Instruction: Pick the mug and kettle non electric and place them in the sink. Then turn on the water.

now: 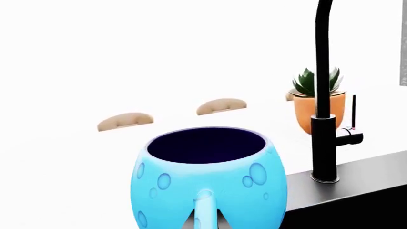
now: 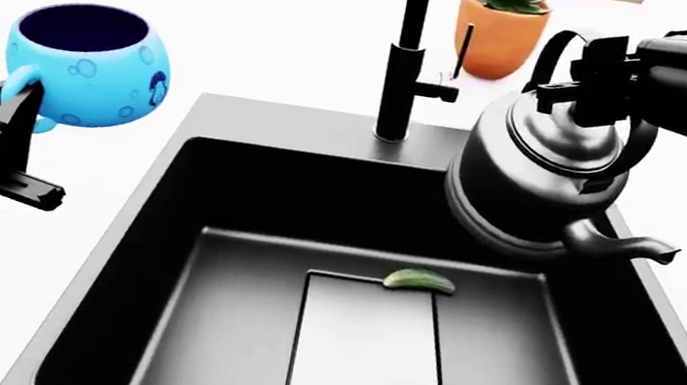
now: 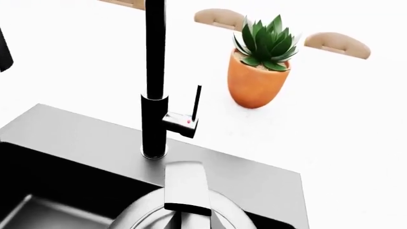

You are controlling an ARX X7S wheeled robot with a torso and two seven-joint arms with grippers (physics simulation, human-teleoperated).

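The mug (image 2: 88, 66) hangs by its handle, pinched in the left gripper (image 2: 21, 107), over the counter beside the sink's (image 2: 285, 129) left rim. The kettle (image 2: 536, 184), clamped by the right gripper (image 2: 598, 75), tilts over the sink's right rear corner (spout outward); it could clip the faucet (image 2: 403, 59).

We see bright, even light that blows the table (image 2: 272, 31) out to featureless white in all views. The kettle (image 2: 527, 178) carries soft highlights; edges stay sharp, unblurred.
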